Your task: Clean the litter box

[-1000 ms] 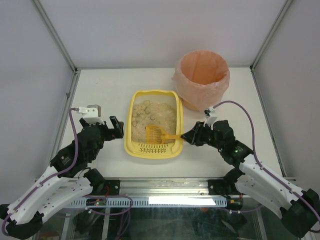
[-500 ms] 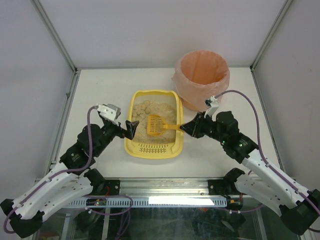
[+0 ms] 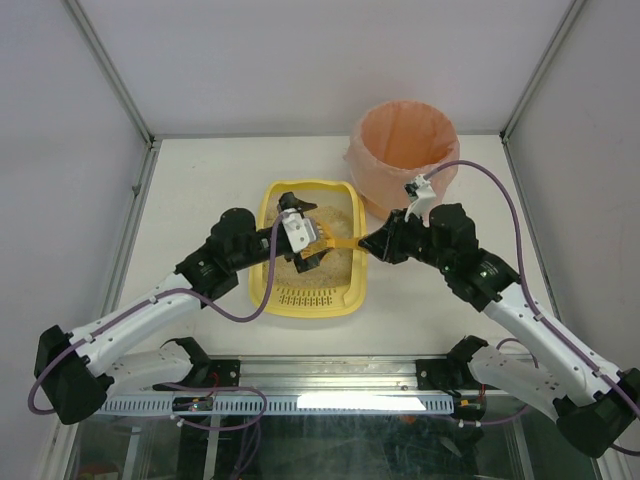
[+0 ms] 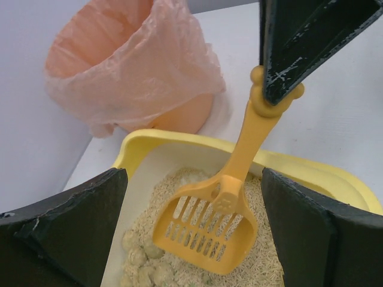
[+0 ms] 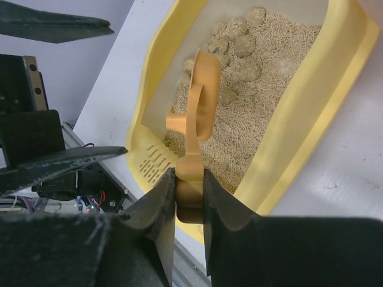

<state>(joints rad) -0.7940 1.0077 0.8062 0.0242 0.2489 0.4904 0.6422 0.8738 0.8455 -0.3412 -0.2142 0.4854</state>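
Clamping the orange scoop (image 5: 203,84) by its handle end: right gripper (image 5: 190,179), fingers clenched on it, handle running straight out ahead of the fingertips, slotted head over the litter (image 5: 269,72), contact unclear. Litter box (image 5: 320,89) sits below and ahead of those fingers, grate end nearest them, clumps (image 5: 242,45) at the far end. Left gripper (image 3: 303,243) released, fingers spread wide either side of the scoop head, holding nothing. Beyond the left fingertips: box rim, then bin with pink-orange bag (image 4: 128,66) on white table (image 4: 335,119)
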